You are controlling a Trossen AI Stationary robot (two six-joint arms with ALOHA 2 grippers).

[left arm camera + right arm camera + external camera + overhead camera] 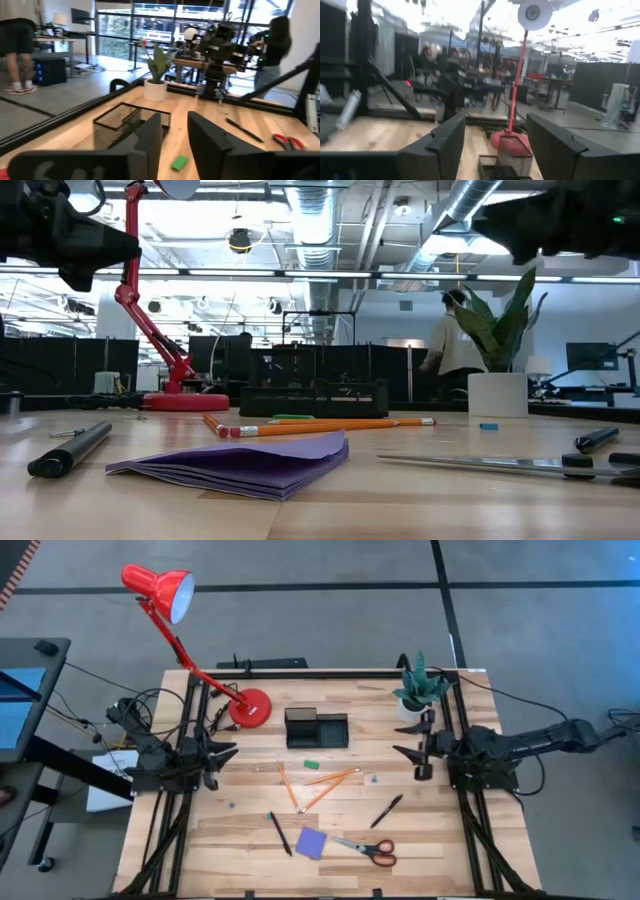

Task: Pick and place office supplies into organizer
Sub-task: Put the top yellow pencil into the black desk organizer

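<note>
The black organizer (pixel 317 728) stands at the table's far middle, shown as a mesh tray (pixel 125 125) in the left wrist view. In front of it lie a green eraser (pixel 311 764), orange pencils (pixel 330 780), two black pens (pixel 280 833) (pixel 387 810), a purple notepad (pixel 311 843) and red-handled scissors (pixel 368 850), all flat on the wood. My left gripper (pixel 224 751) hovers at the table's left side, open by a narrow gap (pixel 174 127). My right gripper (pixel 405 739) hovers at the right side, open about halfway. Neither has anything between its fingers.
A red desk lamp stands with its round base (pixel 250 707) left of the organizer. A potted plant (pixel 420 690) sits at the far right corner, just beyond my right gripper. Black frame rails run along both table sides. People stand in the room beyond the table.
</note>
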